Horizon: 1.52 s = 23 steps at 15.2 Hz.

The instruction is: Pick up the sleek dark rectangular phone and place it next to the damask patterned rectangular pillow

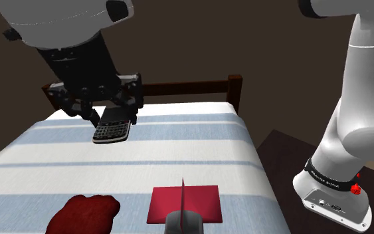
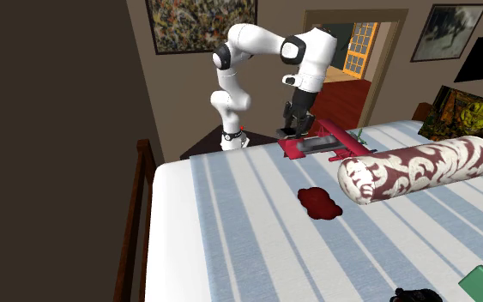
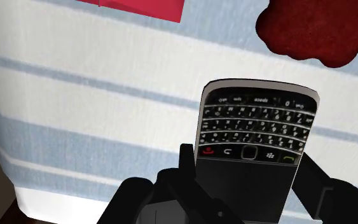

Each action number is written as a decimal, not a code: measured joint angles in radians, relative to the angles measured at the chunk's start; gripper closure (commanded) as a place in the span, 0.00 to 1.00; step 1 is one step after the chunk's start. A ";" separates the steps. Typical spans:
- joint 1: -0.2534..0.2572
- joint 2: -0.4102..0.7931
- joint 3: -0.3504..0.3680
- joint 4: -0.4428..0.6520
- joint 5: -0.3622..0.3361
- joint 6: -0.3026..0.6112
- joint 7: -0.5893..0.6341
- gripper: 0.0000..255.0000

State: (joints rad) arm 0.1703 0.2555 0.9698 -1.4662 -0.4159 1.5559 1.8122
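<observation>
End effector (image 3: 247, 167) clasps the phone (image 3: 252, 143) by its long edges.
Flat black slab, rounded corners, tiny keys; in the shoulder view a dark-red lump (image 1: 82, 214) lies at its seven o'clock.

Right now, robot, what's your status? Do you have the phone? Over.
Hand shut on the black keypad phone. Phone held up over the striped bed. Dark red lump lies on the bed near the damask pillow, maybe in the way.

Black keypad phone (image 3: 254, 137) aloft; damask pillow (image 2: 415, 169) apart
</observation>
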 measured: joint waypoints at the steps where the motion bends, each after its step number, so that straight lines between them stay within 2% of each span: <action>1: 0.029 0.013 0.005 0.015 -0.009 -0.015 0.029 1.00; 2: 0.049 0.021 0.009 0.018 -0.016 -0.018 0.052 1.00; 7: 0.227 0.129 0.009 0.141 -0.093 -0.102 0.183 1.00; 9: 0.321 0.190 -0.004 0.223 -0.135 -0.148 0.231 1.00; 11: 0.385 0.222 -0.009 0.269 -0.156 -0.175 0.267 1.00; 13: 0.483 0.282 -0.026 0.352 -0.194 -0.212 0.308 1.00; 14: 0.515 0.296 -0.029 0.376 -0.202 -0.227 0.323 1.00; 15: 0.560 0.322 -0.039 0.428 -0.220 -0.252 0.331 1.00; 16: 0.627 0.369 -0.058 0.508 -0.250 -0.281 0.337 1.00; 17: 0.720 0.430 -0.086 0.625 -0.288 -0.327 0.337 1.00; 18: 0.744 0.443 -0.090 0.641 -0.295 -0.333 0.348 1.00; 23: 0.709 0.433 -0.075 0.539 -0.280 -0.265 0.391 1.00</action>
State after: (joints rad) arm 0.8792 0.6884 0.8945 -0.9271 -0.6955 1.2905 2.2031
